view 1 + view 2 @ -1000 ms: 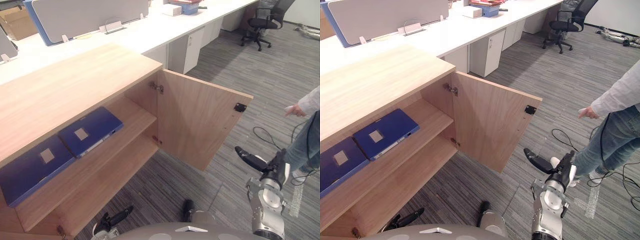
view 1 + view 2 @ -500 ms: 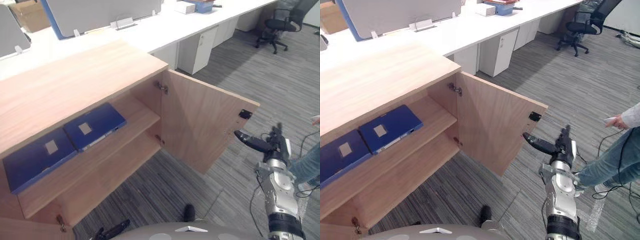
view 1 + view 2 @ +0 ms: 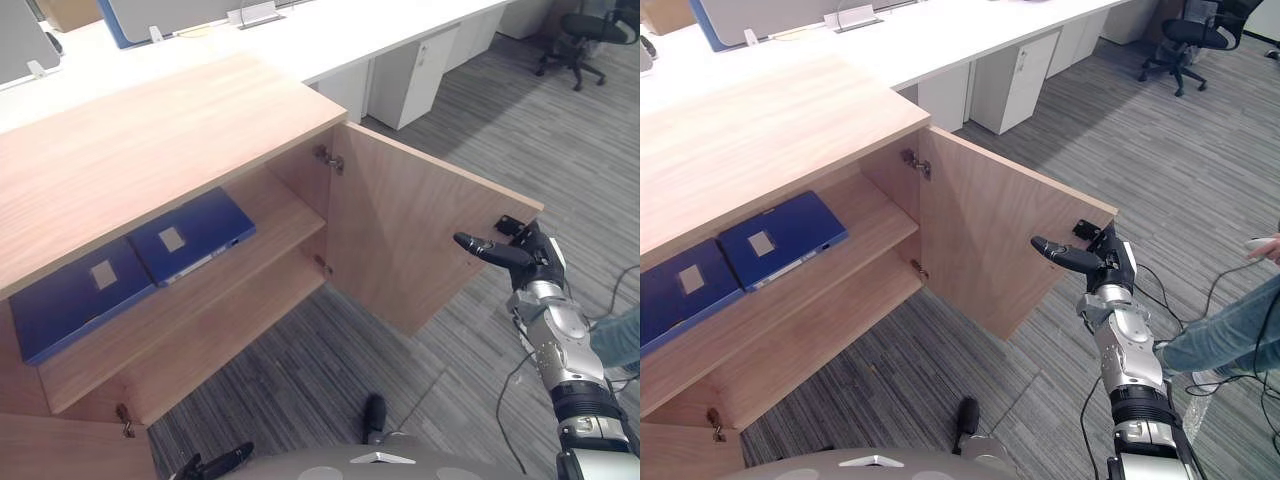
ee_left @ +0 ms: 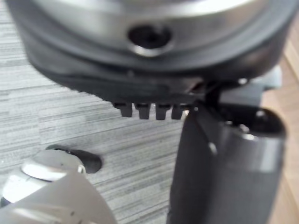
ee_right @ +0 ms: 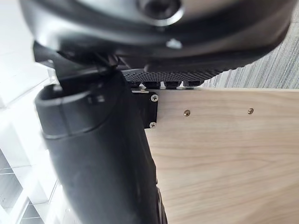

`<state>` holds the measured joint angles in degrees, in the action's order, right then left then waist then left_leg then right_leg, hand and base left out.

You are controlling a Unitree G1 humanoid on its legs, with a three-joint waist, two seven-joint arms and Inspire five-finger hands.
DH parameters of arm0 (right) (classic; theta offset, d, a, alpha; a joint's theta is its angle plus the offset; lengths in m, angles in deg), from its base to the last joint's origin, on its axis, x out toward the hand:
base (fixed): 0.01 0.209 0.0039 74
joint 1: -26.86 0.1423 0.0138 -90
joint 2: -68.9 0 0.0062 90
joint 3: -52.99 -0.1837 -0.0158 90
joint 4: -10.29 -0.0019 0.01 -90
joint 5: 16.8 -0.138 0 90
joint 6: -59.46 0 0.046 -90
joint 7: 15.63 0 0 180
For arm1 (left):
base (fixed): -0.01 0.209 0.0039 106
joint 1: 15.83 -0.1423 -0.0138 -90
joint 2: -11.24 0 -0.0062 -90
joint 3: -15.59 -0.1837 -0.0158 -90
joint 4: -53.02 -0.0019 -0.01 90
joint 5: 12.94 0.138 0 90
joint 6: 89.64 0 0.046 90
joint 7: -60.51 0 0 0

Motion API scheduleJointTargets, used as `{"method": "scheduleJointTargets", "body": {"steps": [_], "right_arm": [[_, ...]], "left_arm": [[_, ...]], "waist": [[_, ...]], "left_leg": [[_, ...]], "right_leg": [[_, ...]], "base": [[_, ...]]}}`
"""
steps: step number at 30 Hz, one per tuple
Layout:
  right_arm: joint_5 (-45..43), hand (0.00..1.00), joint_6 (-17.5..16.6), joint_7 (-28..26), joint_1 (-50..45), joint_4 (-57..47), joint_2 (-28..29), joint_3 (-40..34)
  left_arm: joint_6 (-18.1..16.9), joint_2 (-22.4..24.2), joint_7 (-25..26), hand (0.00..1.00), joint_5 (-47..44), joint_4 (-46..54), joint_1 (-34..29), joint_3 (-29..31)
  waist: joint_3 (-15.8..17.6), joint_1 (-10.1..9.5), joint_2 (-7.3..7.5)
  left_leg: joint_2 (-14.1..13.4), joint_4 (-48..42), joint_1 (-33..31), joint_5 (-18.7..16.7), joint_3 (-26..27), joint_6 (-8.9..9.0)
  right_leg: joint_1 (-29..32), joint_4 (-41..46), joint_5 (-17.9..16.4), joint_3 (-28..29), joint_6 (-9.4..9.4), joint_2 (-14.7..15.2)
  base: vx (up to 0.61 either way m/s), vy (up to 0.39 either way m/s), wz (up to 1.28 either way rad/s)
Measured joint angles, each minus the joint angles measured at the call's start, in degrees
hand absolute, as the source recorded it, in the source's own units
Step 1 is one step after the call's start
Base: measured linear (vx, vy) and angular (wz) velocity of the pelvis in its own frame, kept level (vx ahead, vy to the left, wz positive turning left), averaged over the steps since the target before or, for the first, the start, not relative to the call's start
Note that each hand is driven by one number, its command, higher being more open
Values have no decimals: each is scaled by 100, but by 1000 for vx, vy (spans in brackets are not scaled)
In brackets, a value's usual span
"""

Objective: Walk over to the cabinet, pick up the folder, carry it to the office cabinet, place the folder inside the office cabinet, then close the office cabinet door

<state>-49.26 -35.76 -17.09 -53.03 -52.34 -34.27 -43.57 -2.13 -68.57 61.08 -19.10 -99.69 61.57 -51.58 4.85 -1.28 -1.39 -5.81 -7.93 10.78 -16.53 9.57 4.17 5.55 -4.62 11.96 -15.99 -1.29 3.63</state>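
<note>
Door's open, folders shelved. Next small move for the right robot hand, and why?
Probably push the door shut with the right robot hand: it is at the door's free edge, the door stands open, both folders lie on the shelf.

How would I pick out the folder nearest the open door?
Find the wooden cabinet with its door swung open. Two blue folders lie on its upper shelf: the left folder and yours, the right folder, nearer the hinges.

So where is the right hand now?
In the left eye view the right hand is on the right side, at the free edge of the open cabinet door, next to the black latch plate on its inner face.
</note>
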Motion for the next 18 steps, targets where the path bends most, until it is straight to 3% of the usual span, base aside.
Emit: {"method": "scheduleJointTargets", "body": {"steps": [6, 12, 14, 17, 18], "right_arm": [[3, 100, -45, -1, 197, 239, -121, 286], [48, 100, -69, -122, 309, 267, -542, 1076], [45, 100, -61, -125, 307, 18, -968, 1665], [43, 100, 2, -359, 180, -1023, -2459, 3083], [52, 100, 112, -834, 183, -1422, -3063, 3561]], "left_arm": [[3, -9, -93, 100, 3, 24, 6, -84], [6, -103, -163, 100, 4, 13, -7, -179], [6, -104, -180, 100, 4, 10, -5, -179], [9, -106, -224, 100, 7, -180, 105, -172], [4, -107, -256, 100, 9, -207, 172, -169]], "waist": [[2, 51, -3], [14, 69, -32], [20, 142, -49], [13, 231, -97], [5, 289, -101]], "left_leg": [[-17, -35, -3, -11, -56, 14], [-283, -146, -13, -165, -39, 197], [-371, -154, -36, -191, 8, 244], [-536, -266, -114, -196, 157, 274], [-587, -326, -136, -180, 158, 304]], "right_leg": [[-18, -32, -46, 5, 51, -16], [-20, -36, -107, 69, 86, -284], [25, -35, -127, 97, 113, -386], [109, -32, -128, 212, 114, -594], [109, -22, -142, 211, 138, -669]], "base": [[-12, 8, 0], [-50, -51, -7], [-29, -51, -16], [-2, -34, -28], [15, -6, -8]]}}
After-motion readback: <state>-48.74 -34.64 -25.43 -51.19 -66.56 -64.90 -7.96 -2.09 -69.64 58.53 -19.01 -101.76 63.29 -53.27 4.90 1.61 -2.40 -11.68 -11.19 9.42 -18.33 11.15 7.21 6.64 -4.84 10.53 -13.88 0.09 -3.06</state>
